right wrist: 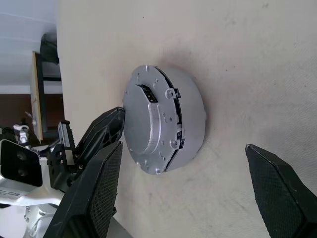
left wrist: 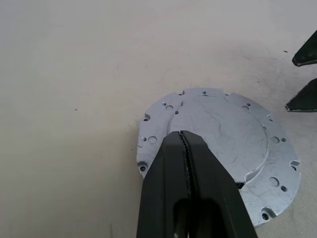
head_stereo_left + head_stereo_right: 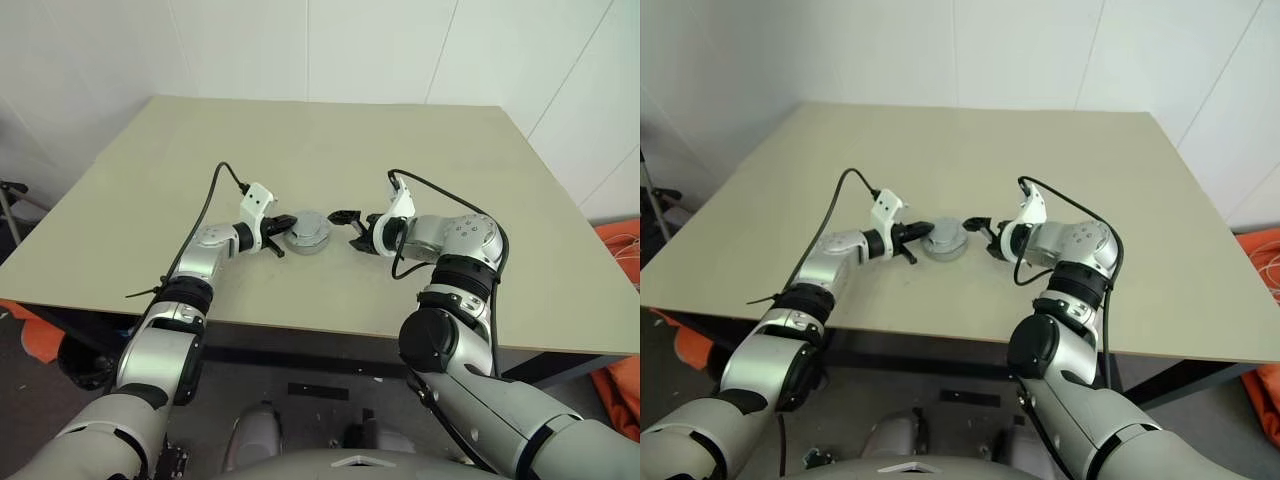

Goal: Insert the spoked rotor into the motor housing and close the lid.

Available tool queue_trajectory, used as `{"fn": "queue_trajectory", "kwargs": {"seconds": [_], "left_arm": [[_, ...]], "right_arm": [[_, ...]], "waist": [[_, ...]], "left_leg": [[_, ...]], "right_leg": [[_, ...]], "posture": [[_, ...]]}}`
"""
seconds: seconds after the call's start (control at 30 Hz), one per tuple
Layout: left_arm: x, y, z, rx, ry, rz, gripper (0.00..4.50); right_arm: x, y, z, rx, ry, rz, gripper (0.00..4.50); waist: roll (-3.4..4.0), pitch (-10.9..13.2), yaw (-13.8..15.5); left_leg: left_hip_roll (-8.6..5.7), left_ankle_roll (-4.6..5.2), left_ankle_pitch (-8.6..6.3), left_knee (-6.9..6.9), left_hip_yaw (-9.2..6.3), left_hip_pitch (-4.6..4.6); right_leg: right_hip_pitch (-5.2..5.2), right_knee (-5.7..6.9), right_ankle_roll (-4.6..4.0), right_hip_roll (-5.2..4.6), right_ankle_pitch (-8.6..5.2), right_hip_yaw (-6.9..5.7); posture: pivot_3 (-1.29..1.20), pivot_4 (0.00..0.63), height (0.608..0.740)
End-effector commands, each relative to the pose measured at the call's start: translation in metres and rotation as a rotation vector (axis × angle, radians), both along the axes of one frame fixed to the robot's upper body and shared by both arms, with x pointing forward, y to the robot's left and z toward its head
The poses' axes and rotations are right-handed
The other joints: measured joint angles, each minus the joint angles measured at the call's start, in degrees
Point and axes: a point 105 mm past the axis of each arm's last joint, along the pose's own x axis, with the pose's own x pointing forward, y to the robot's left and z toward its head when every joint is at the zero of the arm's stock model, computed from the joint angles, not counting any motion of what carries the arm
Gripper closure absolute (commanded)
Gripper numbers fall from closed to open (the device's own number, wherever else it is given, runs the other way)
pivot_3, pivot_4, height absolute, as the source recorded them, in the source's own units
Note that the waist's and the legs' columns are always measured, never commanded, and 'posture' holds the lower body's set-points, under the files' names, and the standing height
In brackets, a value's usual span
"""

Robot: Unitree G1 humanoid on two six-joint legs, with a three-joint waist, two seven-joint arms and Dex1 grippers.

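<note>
While the lid (image 2: 223,148) already sits on the housing (image 1: 190,124) mid-table, the pinched-shut left gripper (image 3: 277,243) rests against it and the right gripper (image 3: 347,224) gapes empty beside it; the job looks nearly finished.

Bare table (image 3: 420,140) all around the lid (image 3: 306,231); grippers close at both sides

The lid (image 2: 223,148) is seen as pale, matt cast metal, faintly scratched and drilled with small holes; beneath it the motor housing (image 1: 190,119) is shown as smooth, dull grey metal. The bench (image 3: 330,150) around the housing is finished in a matt, beige, lightly speckled surface. The left gripper (image 2: 184,136) beside the lid is made of matt black plastic, and the fingers (image 1: 275,191) of the right gripper (image 3: 350,222) are faced with finely textured black pads.
</note>
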Motion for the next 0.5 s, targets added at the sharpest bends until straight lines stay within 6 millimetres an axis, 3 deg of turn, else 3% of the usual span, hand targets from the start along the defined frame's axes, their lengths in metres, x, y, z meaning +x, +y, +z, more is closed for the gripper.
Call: {"fn": "queue_trajectory", "kwargs": {"seconds": [0.03, 0.5], "left_arm": [[-0.003, 0.0, -0.01, 0.037, 0.035, -0.015, 4.5], [-0.004, 0.002, -0.011, 0.04, 0.037, -0.011, 4.5]], "right_arm": [[-0.002, 0.05, 0.016, 0.132, -0.022, 0.091, 0.02], [-0.003, 0.079, 0.006, 0.241, 0.04, 0.094, 0.02]], "waist": [[0.0, 0.0, 0.0], [0.03, 0.0, -0.05]], "left_leg": [[0.0, 0.0, 0.0, 0.0, 0.0, 0.0], [0.01, 0.0, 0.0, -0.01, 0.02, 0.0]], "right_leg": [[0.0, 0.0, 0.0, 0.0, 0.0, 0.0], [-0.02, 0.0, -0.05, 0.0, -0.03, 0.0]], "posture": [[0.0, 0.0, 0.74], [0.0, 0.0, 0.74]]}}
